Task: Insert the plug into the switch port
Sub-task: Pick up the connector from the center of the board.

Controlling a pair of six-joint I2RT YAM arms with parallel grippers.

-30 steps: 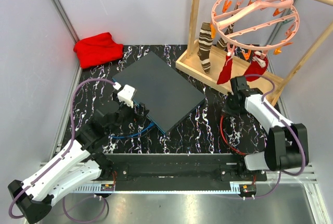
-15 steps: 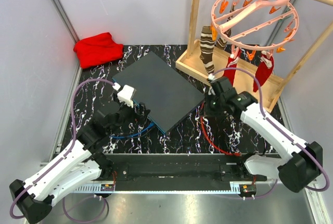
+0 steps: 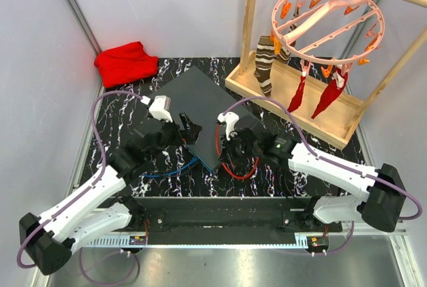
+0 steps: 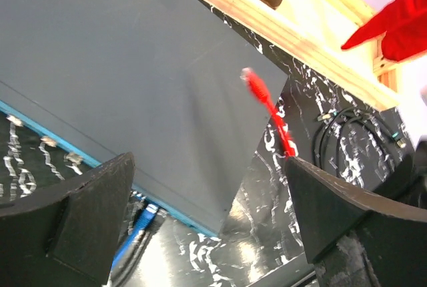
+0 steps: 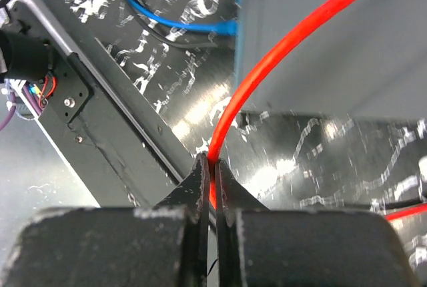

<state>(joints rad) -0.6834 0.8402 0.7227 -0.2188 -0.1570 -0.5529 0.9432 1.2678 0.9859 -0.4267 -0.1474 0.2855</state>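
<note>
The switch is a flat dark grey box lying aslant mid-table; its teal socket edge faces my left arm. My right gripper is at the switch's near corner, shut on a red cable just beyond its fingertips. The cable's red plug hangs over the switch's top near that corner, apart from the sockets. My left gripper is open and empty, high over the same corner, also in the top view. A blue cable sits in one socket.
A wooden tray with a drying rack, a pink peg hanger and hanging socks stands at the back right. A red cloth lies at the back left. A black cable coil lies right of the switch. A metal rail runs along the near edge.
My right arm has swung left from the wooden tray to the switch's near corner, bringing the red cable. My left gripper has shifted slightly up and right along the switch's edge.
</note>
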